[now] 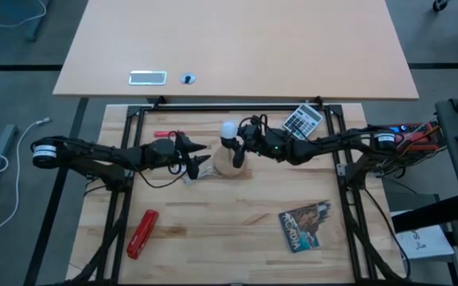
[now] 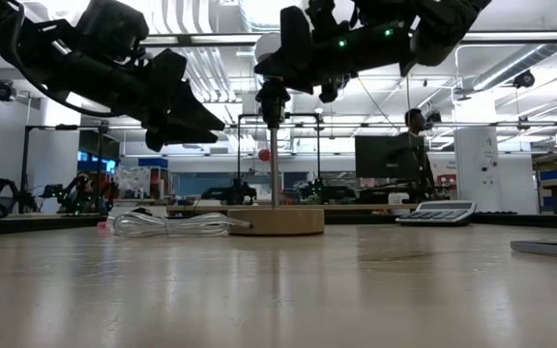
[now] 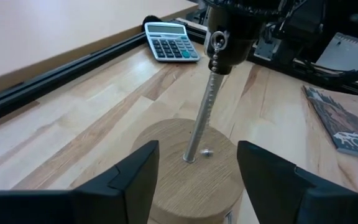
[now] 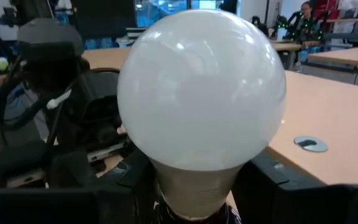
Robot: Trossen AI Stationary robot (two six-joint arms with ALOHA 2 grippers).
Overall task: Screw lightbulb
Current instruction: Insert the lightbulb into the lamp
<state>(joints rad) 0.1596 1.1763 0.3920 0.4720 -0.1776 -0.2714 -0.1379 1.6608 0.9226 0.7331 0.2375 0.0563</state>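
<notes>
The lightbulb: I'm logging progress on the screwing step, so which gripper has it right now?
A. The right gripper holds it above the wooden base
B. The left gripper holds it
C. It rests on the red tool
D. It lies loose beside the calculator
A: the right gripper is closed around the lightbulb over the wooden base, while the left gripper stands open beside the base with nothing in it.

Calculator (image 1: 302, 120), magazine (image 1: 304, 226), red tool (image 1: 142, 233)

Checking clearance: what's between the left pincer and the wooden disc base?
Nothing: in the left wrist view, the open left pincer is above and to one side of the round wooden disc base, bare gap.
</notes>
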